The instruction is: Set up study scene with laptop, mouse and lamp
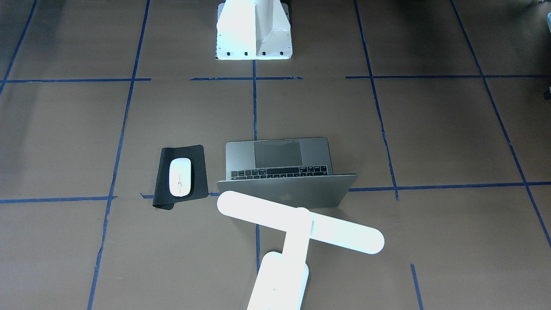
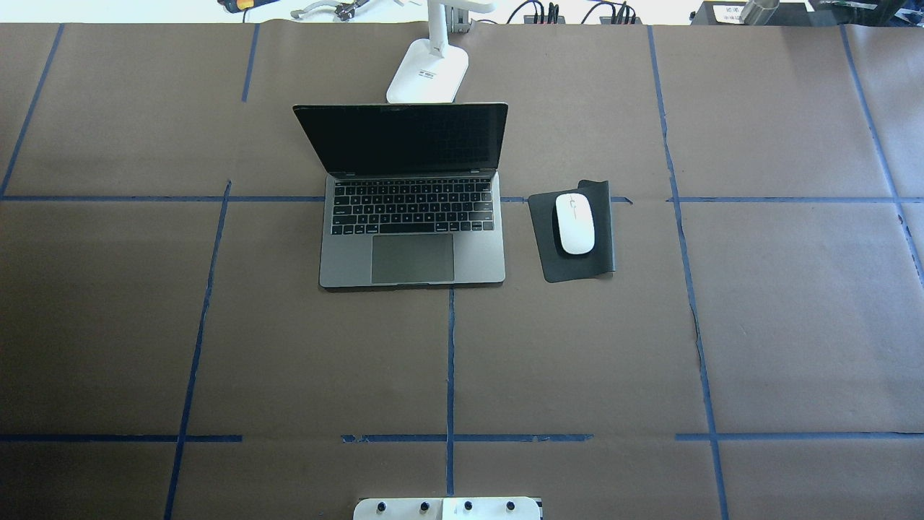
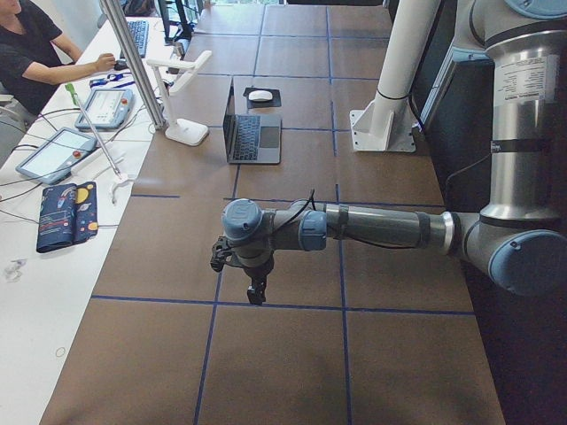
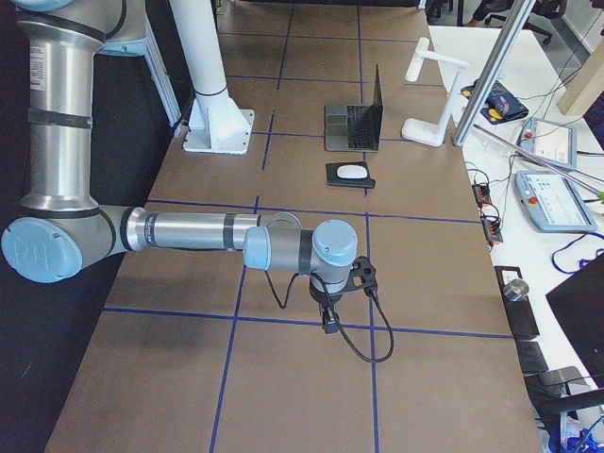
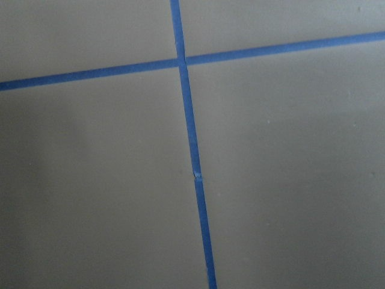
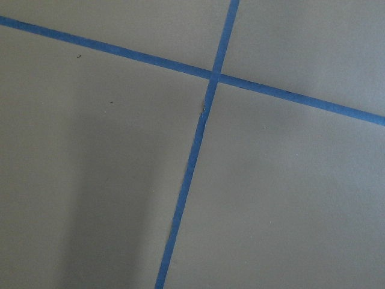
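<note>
obstacles: raised laptop lid, lamp just behind it | passage: gap between laptop and mouse pad

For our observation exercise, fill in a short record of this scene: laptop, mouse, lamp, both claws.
laptop: open, screen dark
mouse: on mouse pad, robot's right of laptop
lamp: stands behind laptop lid
left claw: over bare table, far from laptop; open or shut unclear
right claw: over bare table, far from laptop; open or shut unclear
</note>
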You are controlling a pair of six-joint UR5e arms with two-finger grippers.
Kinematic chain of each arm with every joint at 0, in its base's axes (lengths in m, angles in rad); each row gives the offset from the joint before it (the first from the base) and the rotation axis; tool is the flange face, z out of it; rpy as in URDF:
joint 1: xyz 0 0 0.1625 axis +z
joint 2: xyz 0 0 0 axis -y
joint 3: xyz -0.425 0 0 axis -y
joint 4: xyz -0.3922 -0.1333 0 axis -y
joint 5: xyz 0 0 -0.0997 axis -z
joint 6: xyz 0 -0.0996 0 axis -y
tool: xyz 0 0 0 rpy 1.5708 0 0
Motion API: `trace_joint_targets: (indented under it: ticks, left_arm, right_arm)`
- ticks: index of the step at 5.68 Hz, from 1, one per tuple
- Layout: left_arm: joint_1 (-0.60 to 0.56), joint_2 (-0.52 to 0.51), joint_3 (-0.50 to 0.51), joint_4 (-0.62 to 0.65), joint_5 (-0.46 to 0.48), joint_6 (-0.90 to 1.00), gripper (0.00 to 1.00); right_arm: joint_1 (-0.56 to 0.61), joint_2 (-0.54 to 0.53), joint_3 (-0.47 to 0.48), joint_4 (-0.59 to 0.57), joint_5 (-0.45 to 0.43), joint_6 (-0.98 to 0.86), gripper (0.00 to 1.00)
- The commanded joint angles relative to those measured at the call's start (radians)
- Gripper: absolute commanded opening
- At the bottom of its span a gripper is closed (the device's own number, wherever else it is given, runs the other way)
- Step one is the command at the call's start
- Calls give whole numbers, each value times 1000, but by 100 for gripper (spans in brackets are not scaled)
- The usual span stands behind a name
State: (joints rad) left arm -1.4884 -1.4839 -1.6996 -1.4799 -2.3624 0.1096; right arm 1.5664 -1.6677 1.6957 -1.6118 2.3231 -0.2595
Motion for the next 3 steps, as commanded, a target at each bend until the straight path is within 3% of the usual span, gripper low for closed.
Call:
trace_joint_targets:
  ticks: [1, 3]
  left_arm:
    - [0, -9, 25, -2, -15, -11, 100]
    - [-3, 2, 18, 0, -5, -18, 100]
  right_arm:
    - [-3, 16, 4, 0, -2, 2, 100]
    - [-3, 14, 10, -2, 9, 2, 100]
